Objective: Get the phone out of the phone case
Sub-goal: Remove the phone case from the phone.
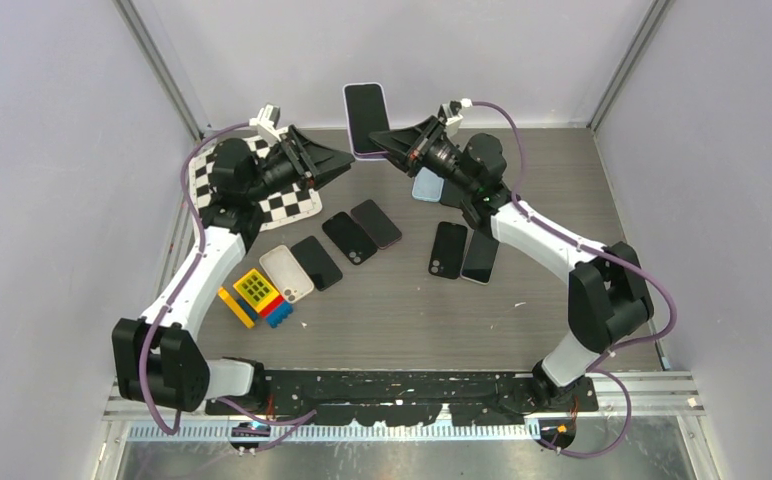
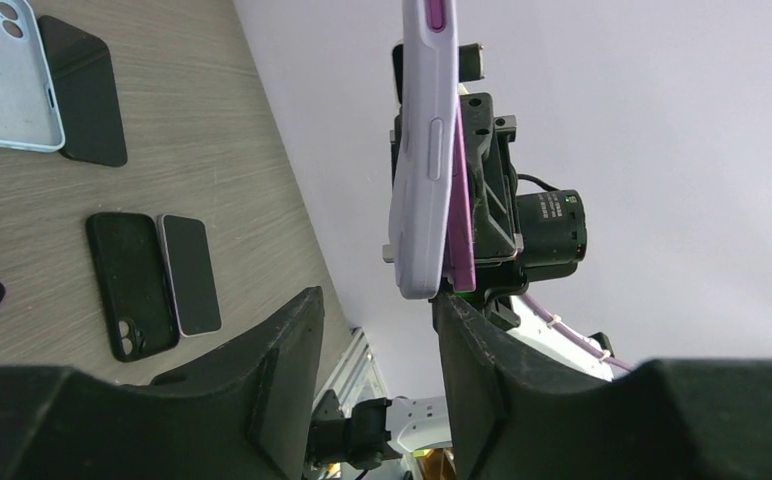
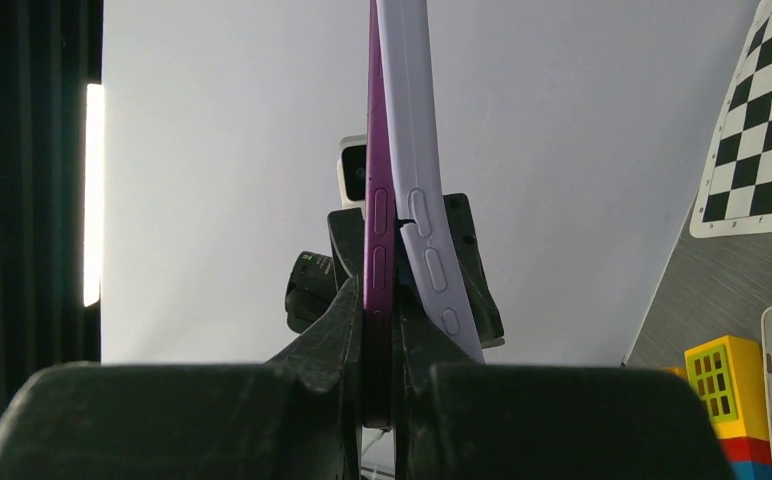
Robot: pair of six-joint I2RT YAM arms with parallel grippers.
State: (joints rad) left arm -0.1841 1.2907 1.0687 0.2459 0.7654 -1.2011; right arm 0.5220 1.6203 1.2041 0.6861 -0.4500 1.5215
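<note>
Purple phone (image 3: pixel 376 230) pinched in right gripper (image 3: pixel 380 310); gap to lilac case (image 3: pixel 407 150) seen only from wrists; left gripper (image 2: pixel 379 305) spread

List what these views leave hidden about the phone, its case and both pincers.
- Top view: the phone's lower corner, covered by the right pincer; whether the left pincer touches it, too small to tell.
- Left wrist view: the lavender case's upper end, cut off by the top edge.
- Right wrist view: the phone's lower end, buried between the fingers; how far the case clings there.
</note>
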